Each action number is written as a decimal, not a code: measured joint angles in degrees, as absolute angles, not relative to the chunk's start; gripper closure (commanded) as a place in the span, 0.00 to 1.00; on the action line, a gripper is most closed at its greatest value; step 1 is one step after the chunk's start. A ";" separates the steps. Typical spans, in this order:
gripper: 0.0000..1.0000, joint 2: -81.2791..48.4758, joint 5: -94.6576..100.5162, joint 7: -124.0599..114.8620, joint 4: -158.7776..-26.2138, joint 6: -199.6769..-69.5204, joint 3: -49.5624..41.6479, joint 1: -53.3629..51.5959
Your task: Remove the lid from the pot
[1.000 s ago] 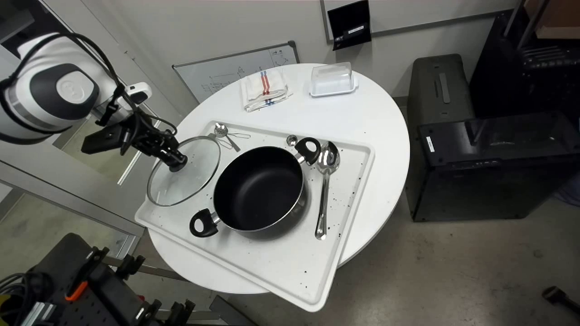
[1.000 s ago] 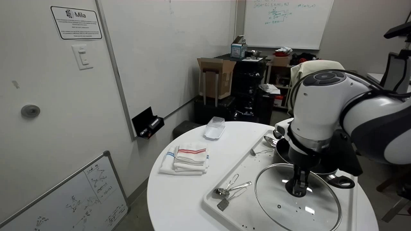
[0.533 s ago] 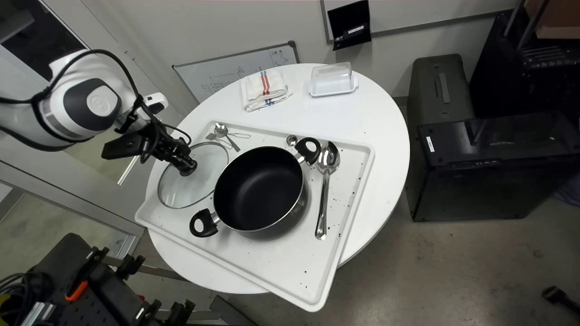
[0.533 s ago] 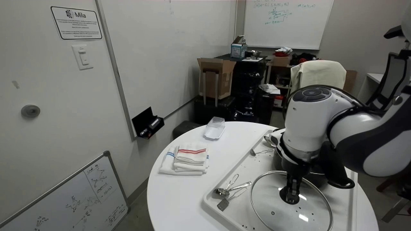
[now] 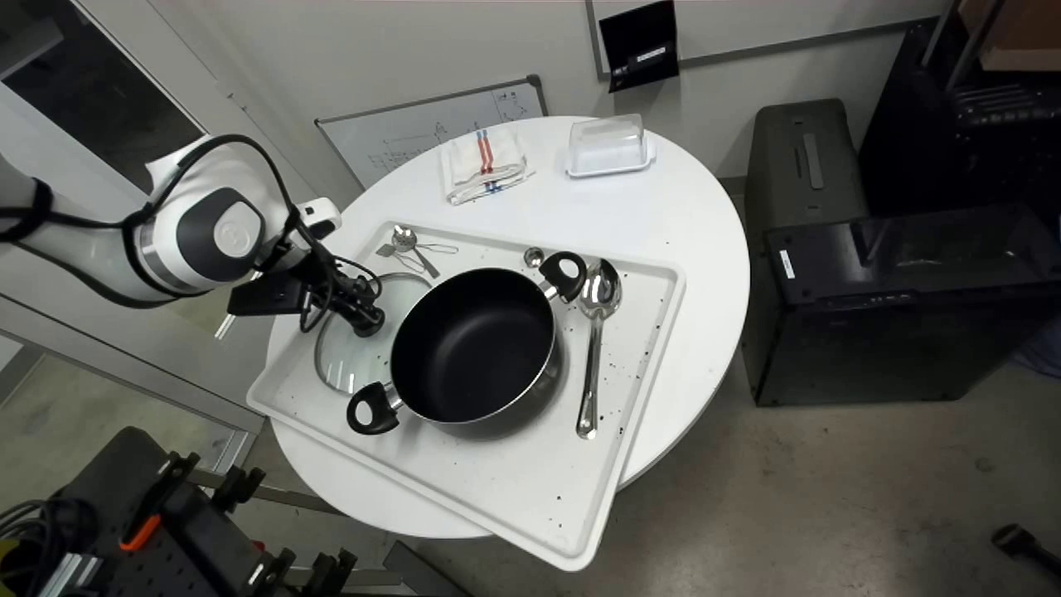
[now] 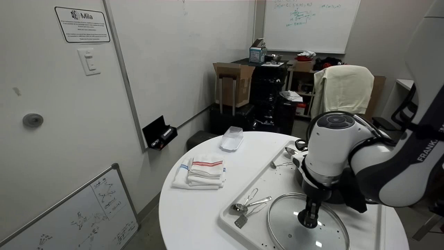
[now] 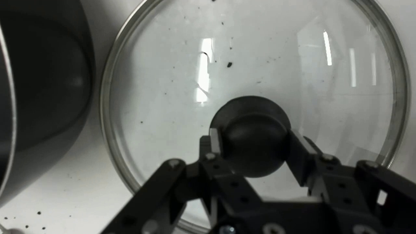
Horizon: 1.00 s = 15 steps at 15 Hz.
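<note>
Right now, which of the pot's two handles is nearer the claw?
The lid-side handle, close to the lid that the claw grips; the spoon-side handle sits across the pot, near the big spoon.

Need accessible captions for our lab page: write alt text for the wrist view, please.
The gripper holds the black knob of a clear glass lid with a metal rim, seen from above. Part of the dark pot shows at the picture's left edge, beside the lid; under them is a white tray with dark specks.
</note>
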<state>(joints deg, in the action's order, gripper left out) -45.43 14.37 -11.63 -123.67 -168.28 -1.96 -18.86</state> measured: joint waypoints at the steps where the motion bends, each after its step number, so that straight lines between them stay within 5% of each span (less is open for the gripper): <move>1: 0.75 -45.92 13.94 -11.22 -123.67 -168.78 -1.79 -18.68; 3: 0.75 -46.52 13.00 -10.35 -123.67 -169.41 -1.34 -18.32; 5: 0.23 -46.49 12.33 -9.53 -123.68 -169.54 -1.06 -18.05; 10: 0.02 -46.08 11.24 -7.56 -123.90 -169.55 -0.08 -17.06; 15: 0.00 -42.56 10.58 -4.31 -126.77 -169.57 3.23 -14.09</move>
